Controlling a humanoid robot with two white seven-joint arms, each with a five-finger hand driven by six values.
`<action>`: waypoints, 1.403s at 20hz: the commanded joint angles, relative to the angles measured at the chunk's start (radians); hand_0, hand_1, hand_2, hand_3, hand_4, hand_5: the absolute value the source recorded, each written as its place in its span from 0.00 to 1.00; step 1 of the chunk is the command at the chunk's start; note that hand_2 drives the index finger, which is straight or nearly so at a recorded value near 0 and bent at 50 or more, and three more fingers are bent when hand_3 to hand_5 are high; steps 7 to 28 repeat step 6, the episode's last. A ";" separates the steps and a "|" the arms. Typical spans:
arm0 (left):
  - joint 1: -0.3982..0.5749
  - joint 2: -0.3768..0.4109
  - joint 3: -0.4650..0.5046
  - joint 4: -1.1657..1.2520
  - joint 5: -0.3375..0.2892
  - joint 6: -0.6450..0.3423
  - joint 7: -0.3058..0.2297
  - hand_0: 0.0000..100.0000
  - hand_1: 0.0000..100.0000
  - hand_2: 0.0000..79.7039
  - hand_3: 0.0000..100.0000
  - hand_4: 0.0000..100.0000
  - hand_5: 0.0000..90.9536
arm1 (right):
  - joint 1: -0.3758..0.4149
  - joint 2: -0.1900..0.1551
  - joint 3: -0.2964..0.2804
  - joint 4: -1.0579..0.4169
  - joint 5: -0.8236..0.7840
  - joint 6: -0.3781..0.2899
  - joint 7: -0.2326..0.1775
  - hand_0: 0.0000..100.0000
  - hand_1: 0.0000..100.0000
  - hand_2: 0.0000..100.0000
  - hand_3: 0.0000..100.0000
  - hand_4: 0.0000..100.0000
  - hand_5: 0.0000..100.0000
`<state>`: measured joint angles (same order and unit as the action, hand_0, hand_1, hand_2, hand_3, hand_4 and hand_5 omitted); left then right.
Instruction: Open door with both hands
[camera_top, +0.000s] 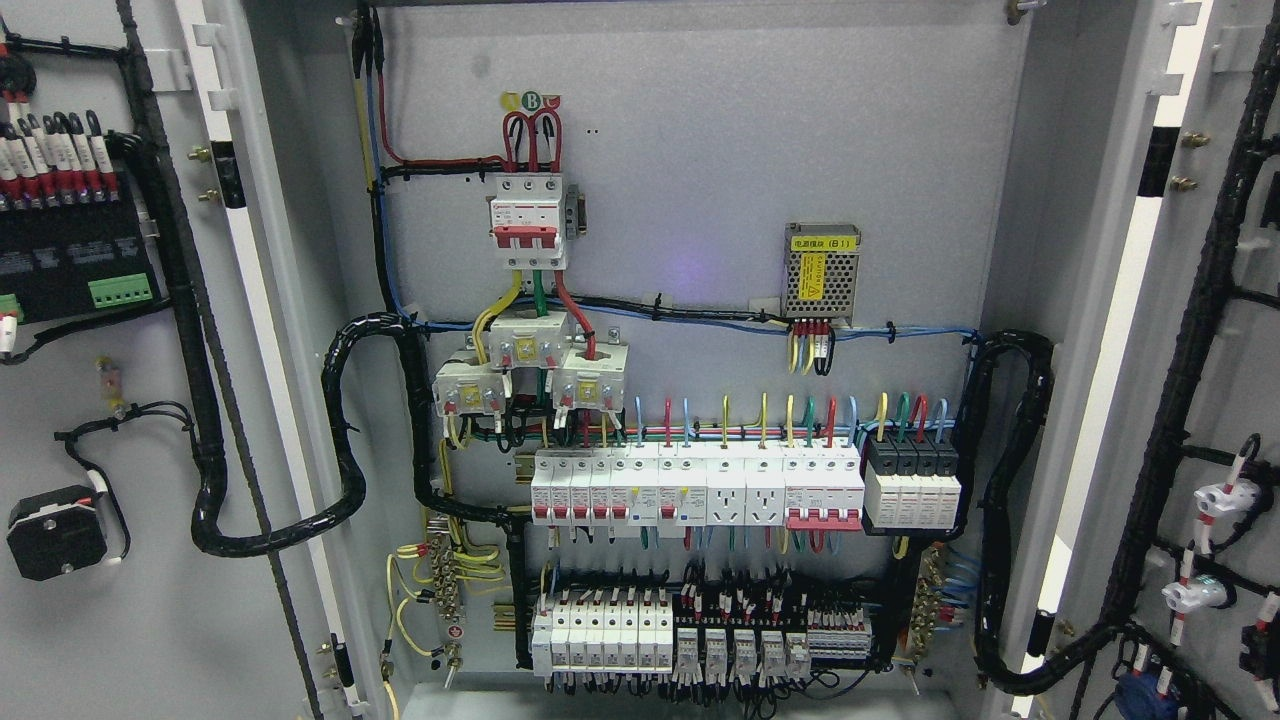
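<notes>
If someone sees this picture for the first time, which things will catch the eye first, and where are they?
The eye goes first to the large white and red three-pole main breaker high on the grey back panel, left of the middle. Below it runs a long row of white small breakers with coloured wires. Both grey cabinet doors stand wide open, the left door and the right door; no robot hand shows.

Both grey cabinet doors (120, 620) swung wide open.

Both arms out of view
</notes>
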<state>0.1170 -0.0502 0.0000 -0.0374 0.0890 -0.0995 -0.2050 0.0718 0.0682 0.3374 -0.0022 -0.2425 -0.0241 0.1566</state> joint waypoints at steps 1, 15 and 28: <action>0.000 0.000 0.000 -0.018 0.000 0.000 -0.001 0.00 0.00 0.00 0.00 0.00 0.00 | 0.000 0.010 -0.004 -0.001 0.000 0.001 0.004 0.38 0.00 0.00 0.00 0.00 0.00; 0.000 0.000 0.002 -0.018 0.000 0.000 -0.001 0.00 0.00 0.00 0.00 0.00 0.00 | 0.000 0.008 -0.009 -0.001 0.000 0.001 0.006 0.38 0.00 0.00 0.00 0.00 0.00; 0.000 0.000 0.002 -0.018 0.000 0.000 -0.001 0.00 0.00 0.00 0.00 0.00 0.00 | 0.000 0.008 -0.009 -0.001 0.000 0.001 0.006 0.38 0.00 0.00 0.00 0.00 0.00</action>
